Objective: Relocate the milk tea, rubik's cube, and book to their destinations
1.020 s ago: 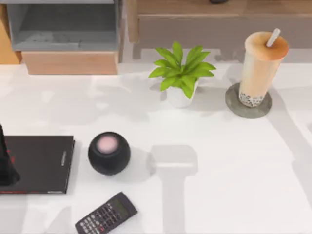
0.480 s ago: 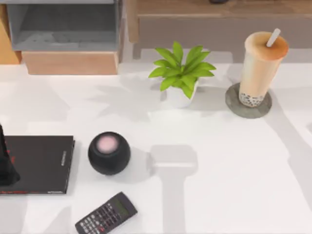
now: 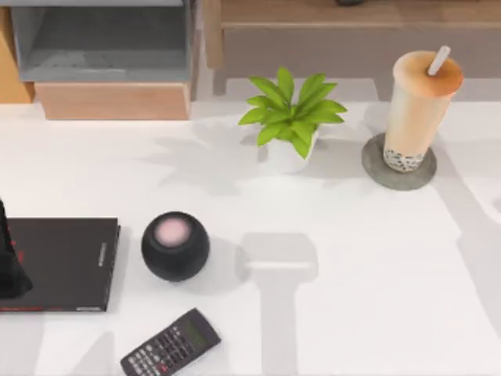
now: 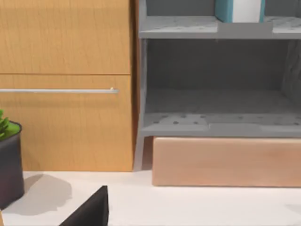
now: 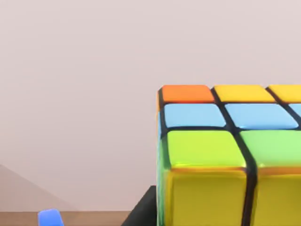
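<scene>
The milk tea (image 3: 419, 106) stands upright on a grey coaster (image 3: 374, 168) at the back right of the table. In the left wrist view, the teal book (image 4: 225, 9) stands on the upper level of the grey shelf (image 4: 216, 122). The rubik's cube (image 5: 225, 155) looms close in the right wrist view, with a dark finger (image 5: 146, 209) of my right gripper against its side, so it looks held. My left arm (image 3: 9, 266) shows as a dark shape at the table's left edge, over a flat black book (image 3: 66, 262).
A potted plant (image 3: 290, 117) stands mid-back. A black round speaker (image 3: 175, 245) sits beside the black book, and a calculator (image 3: 171, 345) lies near the front edge. The grey shelf (image 3: 102, 47) and a wooden cabinet (image 3: 352, 31) line the back.
Shadows on the right side of the table have shifted slightly. The milk tea, plant, speaker, black book and calculator have not moved.
</scene>
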Tool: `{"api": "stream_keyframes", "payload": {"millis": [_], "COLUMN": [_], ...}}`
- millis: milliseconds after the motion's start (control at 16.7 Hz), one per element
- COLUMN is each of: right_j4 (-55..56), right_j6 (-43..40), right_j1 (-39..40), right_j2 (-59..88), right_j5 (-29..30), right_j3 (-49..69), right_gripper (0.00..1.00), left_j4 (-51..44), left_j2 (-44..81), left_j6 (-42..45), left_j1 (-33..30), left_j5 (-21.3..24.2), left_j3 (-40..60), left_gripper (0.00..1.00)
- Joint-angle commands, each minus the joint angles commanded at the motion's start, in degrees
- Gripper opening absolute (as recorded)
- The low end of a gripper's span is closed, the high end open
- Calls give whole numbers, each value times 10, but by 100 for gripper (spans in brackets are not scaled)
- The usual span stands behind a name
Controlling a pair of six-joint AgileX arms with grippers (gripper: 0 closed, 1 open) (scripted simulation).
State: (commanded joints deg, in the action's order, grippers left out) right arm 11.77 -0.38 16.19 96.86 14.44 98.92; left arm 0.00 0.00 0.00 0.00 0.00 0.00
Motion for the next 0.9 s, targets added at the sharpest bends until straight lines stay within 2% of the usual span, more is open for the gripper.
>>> {"api": "stream_keyframes", "payload": {"millis": [360,540,840,900], "right_j4": [-49,-96,-103,-103], "right_j6": [8,12,13,13], "right_j1": [-10,-17,-18,-18], "right_j2": [123,156,161,161], "right_j5": [-5,15,19,19], "right_j3": [117,123,124,124], "right_gripper": [0,0,0,8], "left_j4": [0,0,0,0], "left_j2": [0,0,0,0], "left_j6": [0,0,0,0], "left_j1": [0,0,0,0], "left_j5": [0,0,0,0], "left_j3": [0,0,0,0], "left_gripper": [100,100,100,100]}}
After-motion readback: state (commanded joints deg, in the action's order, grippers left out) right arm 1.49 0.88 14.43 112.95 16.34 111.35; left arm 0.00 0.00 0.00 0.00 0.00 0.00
